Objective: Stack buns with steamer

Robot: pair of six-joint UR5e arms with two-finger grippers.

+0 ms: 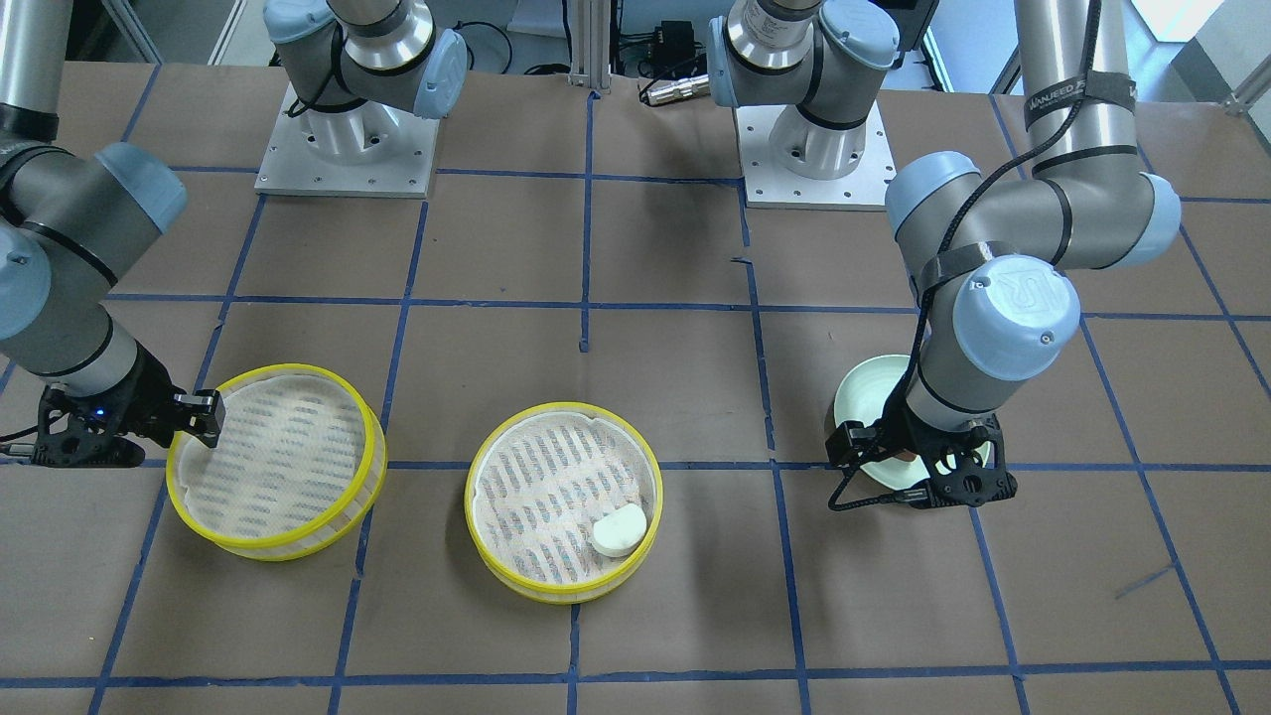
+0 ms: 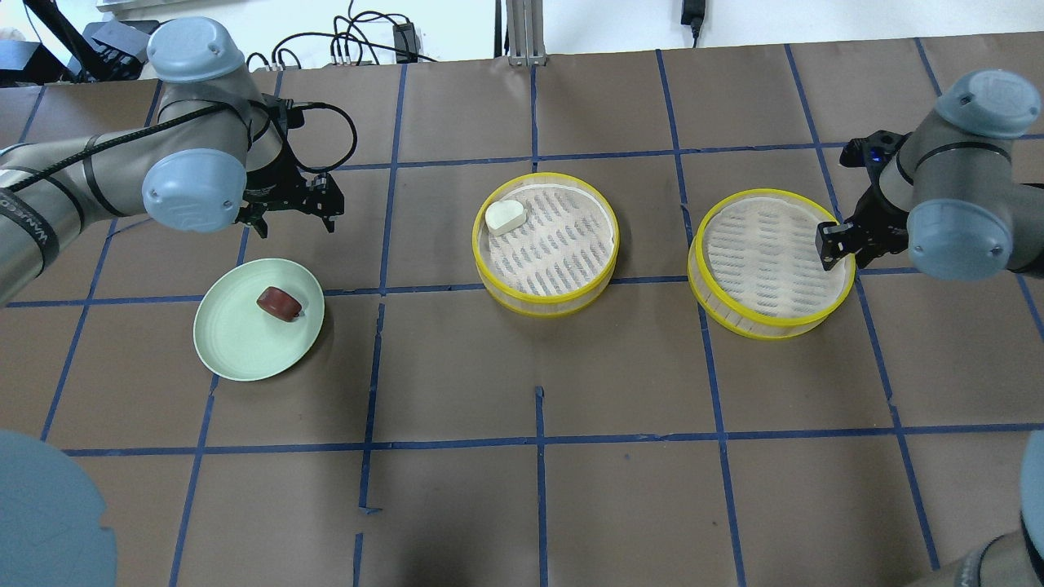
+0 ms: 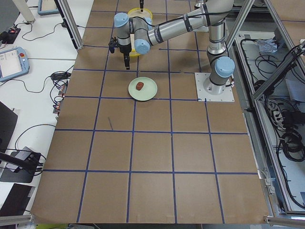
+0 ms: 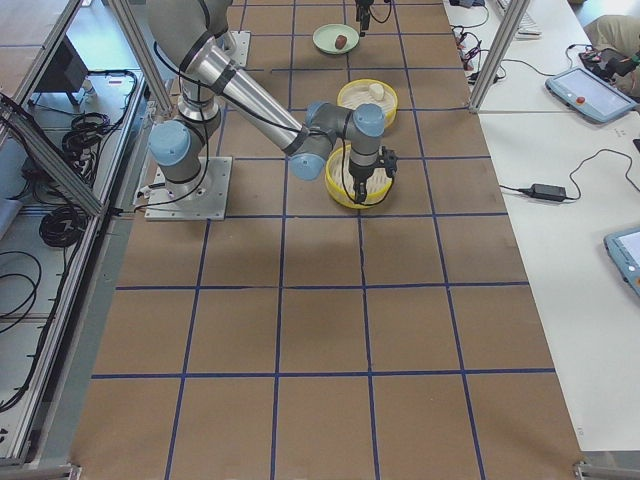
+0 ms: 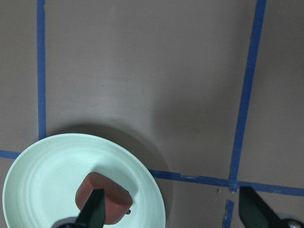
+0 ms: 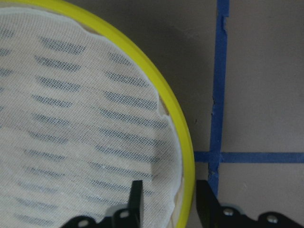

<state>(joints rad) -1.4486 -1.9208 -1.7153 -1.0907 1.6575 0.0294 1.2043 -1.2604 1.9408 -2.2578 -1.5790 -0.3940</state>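
Observation:
The white bun (image 2: 505, 217) lies inside the middle steamer tier (image 2: 545, 298), near its rim. The reddish-brown bun (image 2: 279, 302) sits on the pale green plate (image 2: 236, 342). My left gripper (image 2: 294, 214) is open and empty, held above the table just past the plate's edge. In the left wrist view the brown bun (image 5: 111, 194) shows by one finger. The second steamer tier (image 2: 771, 324) is empty. My right gripper (image 2: 833, 244) is open, with one finger inside and one outside that tier's yellow rim (image 6: 171, 102).
Brown paper with blue tape grid lines covers the table (image 2: 538, 489). The two arm bases (image 1: 348, 139) stand on the robot's side. The two tiers stand apart, side by side, with the plate off to my left.

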